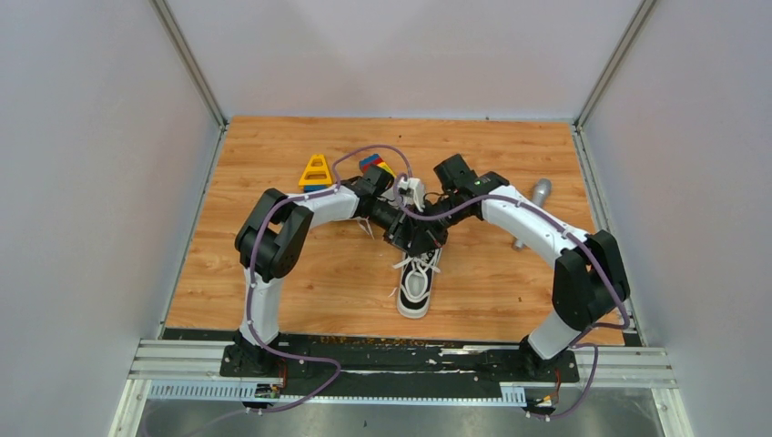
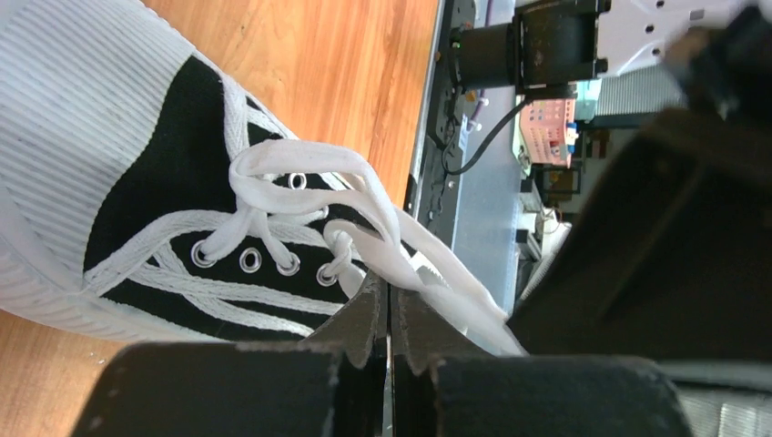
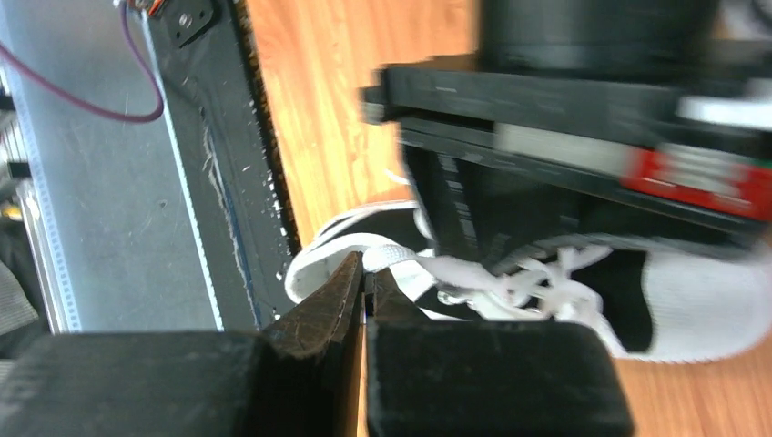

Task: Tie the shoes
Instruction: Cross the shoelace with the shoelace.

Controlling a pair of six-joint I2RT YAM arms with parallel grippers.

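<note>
One black canvas shoe (image 1: 416, 289) with a white sole lies mid-table, its heel towards the arm bases. Part of a second shoe (image 1: 413, 191) shows white behind the wrists. Both grippers meet low over the near shoe's lacing. My left gripper (image 2: 390, 289) is shut, pinching a white lace (image 2: 364, 196) at its fingertips, just beside the eyelets of the shoe (image 2: 155, 182). My right gripper (image 3: 369, 275) is also shut, its tips nipping a lace (image 3: 405, 257) over the shoe (image 3: 692, 309). From above, the left gripper (image 1: 410, 242) and right gripper (image 1: 428, 235) almost touch.
Colourful toy blocks (image 1: 316, 171) and more blocks (image 1: 375, 165) stand behind the left arm. A grey metal cylinder (image 1: 538, 195) lies at the back right. Grey walls close in the wooden table (image 1: 300, 282) on three sides.
</note>
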